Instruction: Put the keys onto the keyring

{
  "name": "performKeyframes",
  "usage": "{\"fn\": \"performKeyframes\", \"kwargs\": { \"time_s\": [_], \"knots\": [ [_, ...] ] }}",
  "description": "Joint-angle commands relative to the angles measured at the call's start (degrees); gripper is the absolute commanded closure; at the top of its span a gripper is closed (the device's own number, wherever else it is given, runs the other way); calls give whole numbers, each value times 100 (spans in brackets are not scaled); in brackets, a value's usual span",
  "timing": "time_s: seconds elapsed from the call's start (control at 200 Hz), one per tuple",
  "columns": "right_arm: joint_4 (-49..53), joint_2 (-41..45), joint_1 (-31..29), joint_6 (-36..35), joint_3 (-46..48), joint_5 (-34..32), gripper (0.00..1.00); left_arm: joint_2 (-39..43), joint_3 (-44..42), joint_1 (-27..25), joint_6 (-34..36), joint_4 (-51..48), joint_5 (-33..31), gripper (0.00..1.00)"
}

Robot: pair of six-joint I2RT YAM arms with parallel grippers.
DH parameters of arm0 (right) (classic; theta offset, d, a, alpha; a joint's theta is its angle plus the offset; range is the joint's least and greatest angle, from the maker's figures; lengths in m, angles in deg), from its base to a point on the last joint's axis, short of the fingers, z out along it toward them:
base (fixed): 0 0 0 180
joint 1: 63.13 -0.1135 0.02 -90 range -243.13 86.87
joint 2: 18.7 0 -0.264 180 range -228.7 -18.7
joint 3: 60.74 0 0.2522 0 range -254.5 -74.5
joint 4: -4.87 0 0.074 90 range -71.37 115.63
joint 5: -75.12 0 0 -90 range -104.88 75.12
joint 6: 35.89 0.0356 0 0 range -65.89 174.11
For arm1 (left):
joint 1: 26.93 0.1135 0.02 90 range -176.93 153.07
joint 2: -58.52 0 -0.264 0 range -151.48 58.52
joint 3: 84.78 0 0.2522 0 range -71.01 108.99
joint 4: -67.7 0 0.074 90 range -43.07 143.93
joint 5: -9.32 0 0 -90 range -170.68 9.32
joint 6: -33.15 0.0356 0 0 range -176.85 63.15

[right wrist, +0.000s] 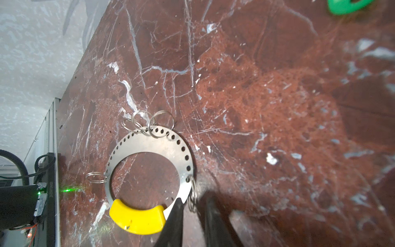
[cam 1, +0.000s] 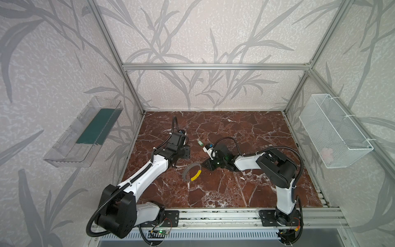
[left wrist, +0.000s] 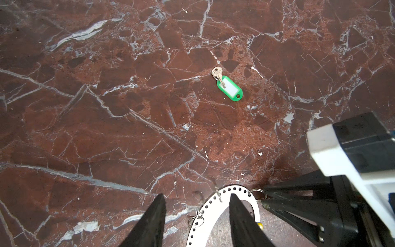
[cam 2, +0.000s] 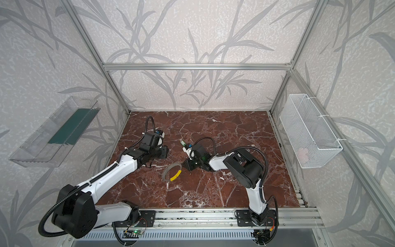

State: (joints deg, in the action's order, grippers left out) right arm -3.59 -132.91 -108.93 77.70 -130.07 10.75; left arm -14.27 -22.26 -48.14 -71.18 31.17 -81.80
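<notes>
Both top views sit high over the front edge of the table [cam 1: 235,192], looking down and toward the back wall [cam 1: 203,89], far enough off to show the whole table. They share nearly everything, shifted slightly sideways. The left wrist view looks down past the left hand [left wrist: 196,195] from close by, over the keyring [left wrist: 213,203] to the key [left wrist: 228,85]. The right wrist view sits closer still, behind the right hand [right wrist: 193,197]. Both wrist views share the keyring.
</notes>
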Motion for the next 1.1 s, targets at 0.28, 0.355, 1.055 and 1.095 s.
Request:
{"fn": "performKeyframes", "kwargs": {
  "time_s": [0.28,0.355,1.055,1.095],
  "knots": [
    [502,145,-25,-620,-289,171,98,130,110,32,235,-117,-28,50],
    [603,129,-25,-736,-372,213,98,169,91,30,276,-97,-24,50],
    [-693,2287,983,-4741,752,1442,100,2334,-1910,-6,3589,3329,2304,67],
    [-667,2313,1091,-4871,719,1738,100,2349,-1942,-10,3722,3406,2533,70]
  ]
}}
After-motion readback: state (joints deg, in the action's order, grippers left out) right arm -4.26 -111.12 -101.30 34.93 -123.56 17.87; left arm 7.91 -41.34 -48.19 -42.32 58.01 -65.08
